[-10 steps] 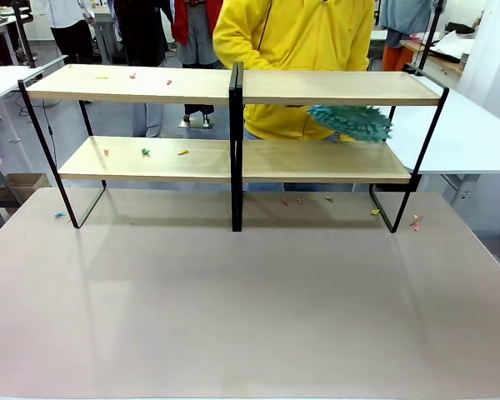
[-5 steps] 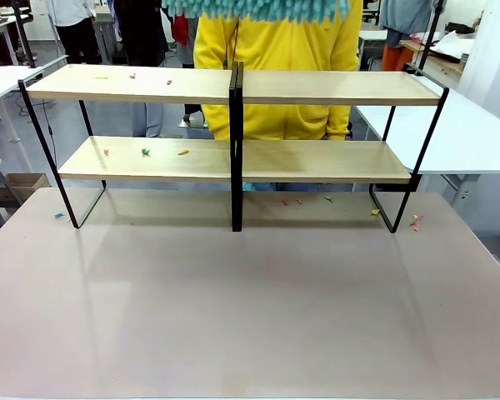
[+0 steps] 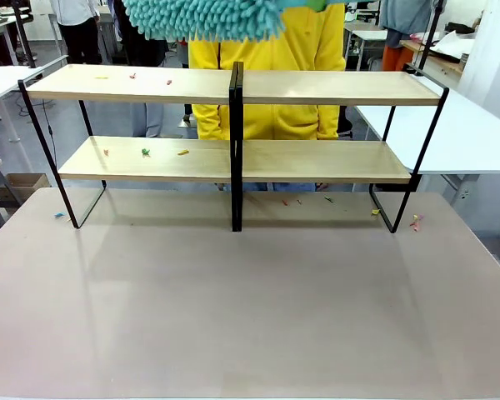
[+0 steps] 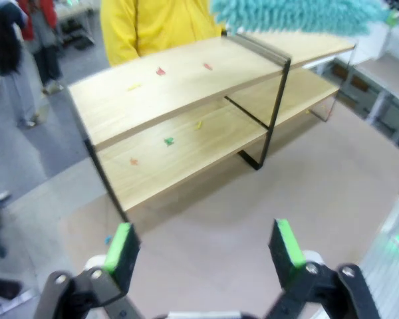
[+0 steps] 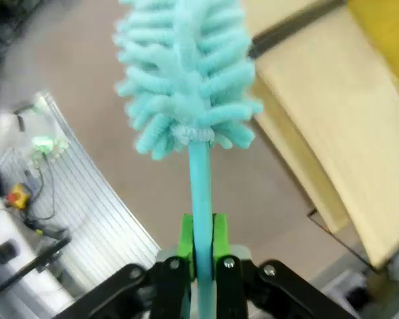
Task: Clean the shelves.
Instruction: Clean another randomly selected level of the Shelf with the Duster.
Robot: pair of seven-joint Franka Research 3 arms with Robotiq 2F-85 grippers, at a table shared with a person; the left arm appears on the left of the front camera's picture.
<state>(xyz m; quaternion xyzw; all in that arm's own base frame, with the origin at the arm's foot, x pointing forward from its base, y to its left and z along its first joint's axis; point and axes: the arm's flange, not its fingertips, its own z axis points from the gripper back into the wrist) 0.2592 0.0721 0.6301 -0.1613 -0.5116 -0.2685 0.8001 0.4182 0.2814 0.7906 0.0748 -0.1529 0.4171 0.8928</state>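
The shelves [image 3: 333, 87], light wood boards on a black frame, stand at the table's far side. Small coloured scraps [image 3: 146, 152] lie on the left boards, upper and lower. A fluffy teal duster [image 3: 204, 18] hovers above the top left board, at the picture's upper edge. My right gripper [image 5: 201, 242] is shut on the duster's teal handle [image 5: 199, 186], with the head [image 5: 186, 73] pointing away over the table and shelves [image 5: 332, 133]. My left gripper [image 4: 203, 249] is open and empty, high above the table, facing the shelves [image 4: 173, 86] and the duster [image 4: 299, 13].
A person in a yellow top [image 3: 267, 58] stands close behind the shelves. More scraps [image 3: 415, 221] lie on the table near the shelves' right foot and under the lower board. A white table [image 3: 475, 133] adjoins at the right. Other people stand farther back.
The duster has risen from between the right-hand boards to above the top shelf, then moved left over the left half.
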